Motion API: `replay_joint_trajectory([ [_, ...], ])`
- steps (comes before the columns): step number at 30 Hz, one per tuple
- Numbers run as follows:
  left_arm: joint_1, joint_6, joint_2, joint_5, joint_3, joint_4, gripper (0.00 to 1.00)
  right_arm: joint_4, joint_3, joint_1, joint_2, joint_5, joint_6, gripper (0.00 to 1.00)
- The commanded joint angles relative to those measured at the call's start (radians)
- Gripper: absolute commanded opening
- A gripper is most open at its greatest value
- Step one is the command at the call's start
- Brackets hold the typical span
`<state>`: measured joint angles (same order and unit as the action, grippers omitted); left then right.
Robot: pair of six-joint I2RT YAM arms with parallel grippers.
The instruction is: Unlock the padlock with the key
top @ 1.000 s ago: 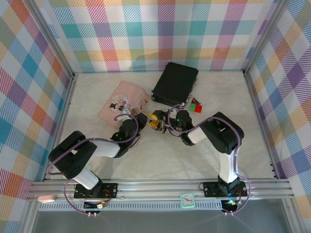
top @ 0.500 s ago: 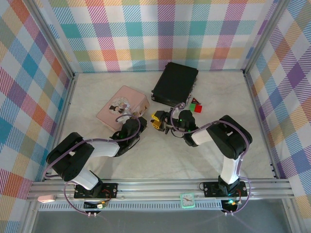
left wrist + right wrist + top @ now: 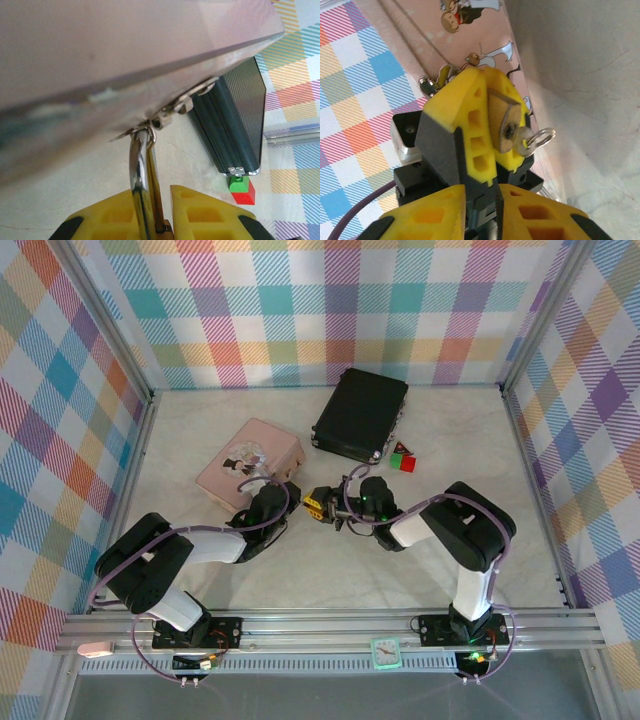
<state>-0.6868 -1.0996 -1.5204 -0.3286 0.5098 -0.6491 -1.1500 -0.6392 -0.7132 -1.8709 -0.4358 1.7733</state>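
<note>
The brass padlock (image 3: 500, 120) sits clamped between the yellow fingers (image 3: 470, 120) of my left gripper (image 3: 152, 192), which is shut on it. Its silver shackle (image 3: 140, 175) runs up through the hasp of the pink tin (image 3: 125, 55). The silver key (image 3: 524, 141) is stuck in the keyhole, its small wire ring hanging off to the right. My right gripper (image 3: 481, 195) faces the padlock from just below. Its jaws stand a narrow gap apart with nothing between them, clear of the key. From above, both grippers meet near the padlock (image 3: 318, 504).
The pink tin (image 3: 250, 465) lies left of centre. A black case (image 3: 360, 415) lies behind the grippers, with a red and green block (image 3: 403, 460) at its near right corner. Plaid walls close in the table on three sides.
The right gripper has slid a little toward the near edge and its jaws have narrowed. The left gripper still holds the padlock. The tin shifted slightly left.
</note>
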Motion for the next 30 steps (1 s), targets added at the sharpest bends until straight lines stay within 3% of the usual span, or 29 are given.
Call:
replay_joint_trajectory([
  [1, -0.013, -0.017, 0.055, -0.059, 0.013, -0.016, 0.00, -0.076, -0.014, -0.005, -0.049, 0.017, 0.029, 0.28],
  [6, -0.017, -0.021, 0.059, -0.057, 0.012, -0.020, 0.00, -0.136, -0.025, -0.012, -0.099, 0.032, 0.066, 0.32],
  [12, -0.023, -0.029, 0.053, -0.053, 0.013, -0.022, 0.00, -0.157, -0.048, -0.017, -0.111, 0.036, 0.071, 0.30],
  [19, -0.031, -0.034, 0.050, -0.056, 0.015, -0.026, 0.00, -0.169, -0.057, -0.022, -0.125, 0.043, 0.081, 0.18],
  [25, -0.036, -0.034, 0.056, -0.058, 0.015, -0.025, 0.00, -0.220, -0.047, -0.023, -0.144, 0.074, 0.111, 0.01],
  [30, -0.041, -0.016, 0.043, -0.058, 0.000, -0.074, 0.00, -0.257, -0.053, -0.019, -0.145, 0.091, 0.173, 0.00],
])
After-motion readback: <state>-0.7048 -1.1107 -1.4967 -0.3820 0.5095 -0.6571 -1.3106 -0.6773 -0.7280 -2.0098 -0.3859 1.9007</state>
